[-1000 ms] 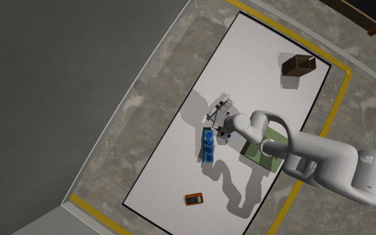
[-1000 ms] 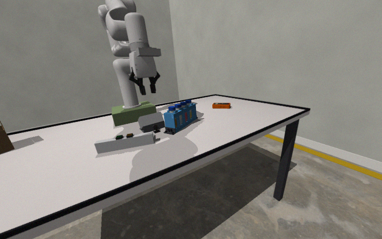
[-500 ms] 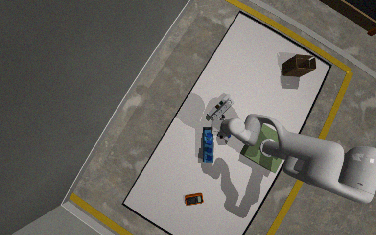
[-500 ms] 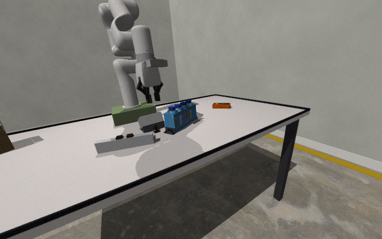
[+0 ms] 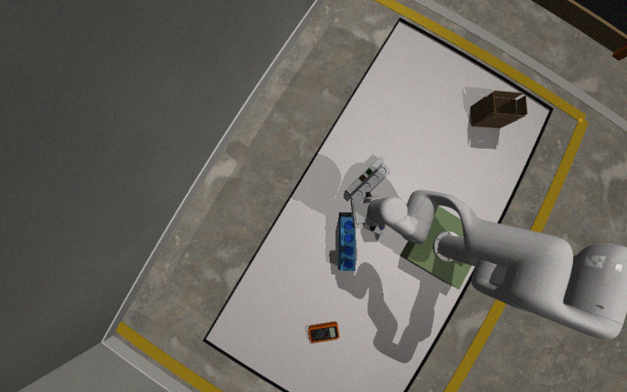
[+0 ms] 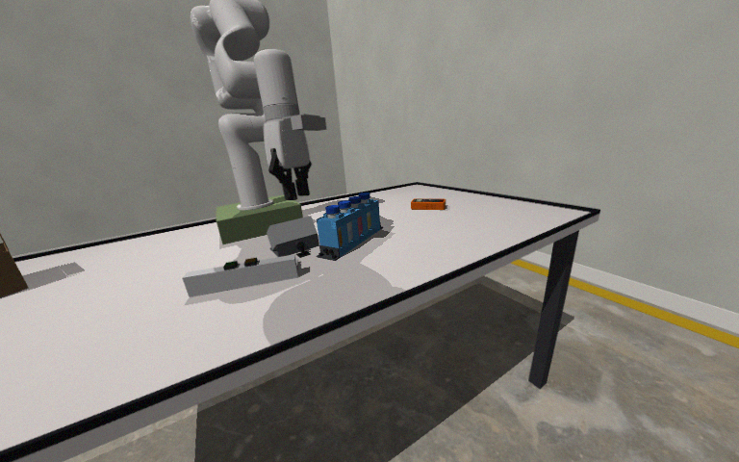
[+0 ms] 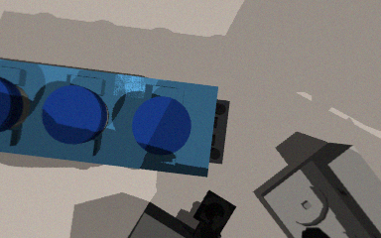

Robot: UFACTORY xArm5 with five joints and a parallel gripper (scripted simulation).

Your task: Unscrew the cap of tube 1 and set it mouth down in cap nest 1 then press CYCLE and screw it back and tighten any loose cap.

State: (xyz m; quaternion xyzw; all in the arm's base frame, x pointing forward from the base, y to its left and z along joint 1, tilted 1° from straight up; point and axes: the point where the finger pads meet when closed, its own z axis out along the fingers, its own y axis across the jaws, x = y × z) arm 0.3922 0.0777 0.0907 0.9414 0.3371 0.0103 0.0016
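The blue decapping station [image 6: 348, 225] stands mid-table with several tubes, each with a blue cap on it. It also shows in the top view [image 5: 346, 240]. In the wrist view, the end cap nearest the cap tray [image 7: 162, 125] lies just left of centre, with another cap [image 7: 74, 114] to its left. The grey cap tray [image 6: 240, 274] carries two dark lamps [image 6: 241, 263], and its nests look empty. The grey key housing [image 6: 293, 235] sits between the tray and the station. My gripper [image 6: 294, 191] hangs above the key housing, beside the station's end, with its fingers partly open and empty.
An orange multimeter [image 6: 428, 203] lies beyond the station. A brown cardboard box [image 5: 498, 109] stands at the far corner of the table. The arm's green base plate [image 6: 259, 218] is just behind the key housing.
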